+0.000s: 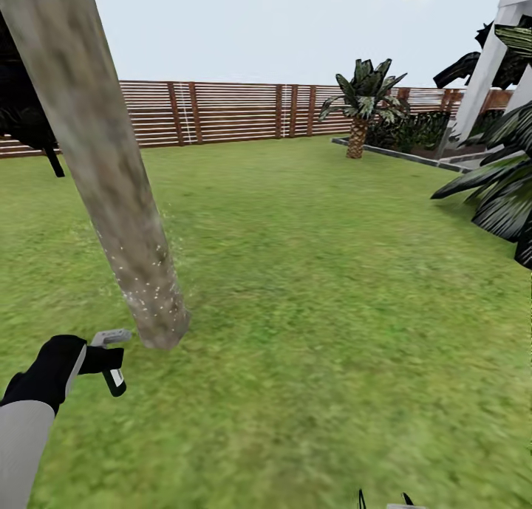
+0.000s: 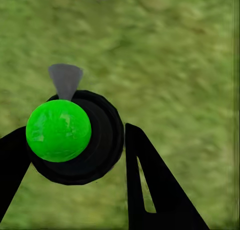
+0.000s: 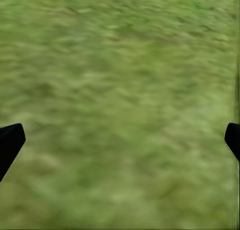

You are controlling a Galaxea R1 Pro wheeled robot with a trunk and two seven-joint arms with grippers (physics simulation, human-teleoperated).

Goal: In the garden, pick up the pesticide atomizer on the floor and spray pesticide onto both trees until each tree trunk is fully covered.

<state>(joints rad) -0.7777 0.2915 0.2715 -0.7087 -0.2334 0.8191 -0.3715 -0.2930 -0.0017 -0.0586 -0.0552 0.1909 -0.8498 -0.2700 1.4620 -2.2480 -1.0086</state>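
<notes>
Left end effector [image 1: 103, 361] clamped on pesticide atomizer [image 1: 112, 357], nozzle just beside base of leaning tree trunk [image 1: 111, 176], near left. Pesticide [image 1: 151, 272] specks on lower trunk only; upper trunk bare, second tree left. Right end effector [image 3: 120, 140] fingers apart over grass [image 1: 332, 309]

We are in a fenced home garden: mottled green lawn [image 1: 318, 272] underfoot, a brown slatted wooden fence [image 1: 222, 114] around it, a small palm [image 1: 362, 99], a leaning tree trunk [image 1: 103, 162], and a white house corner [image 1: 491, 58].
</notes>
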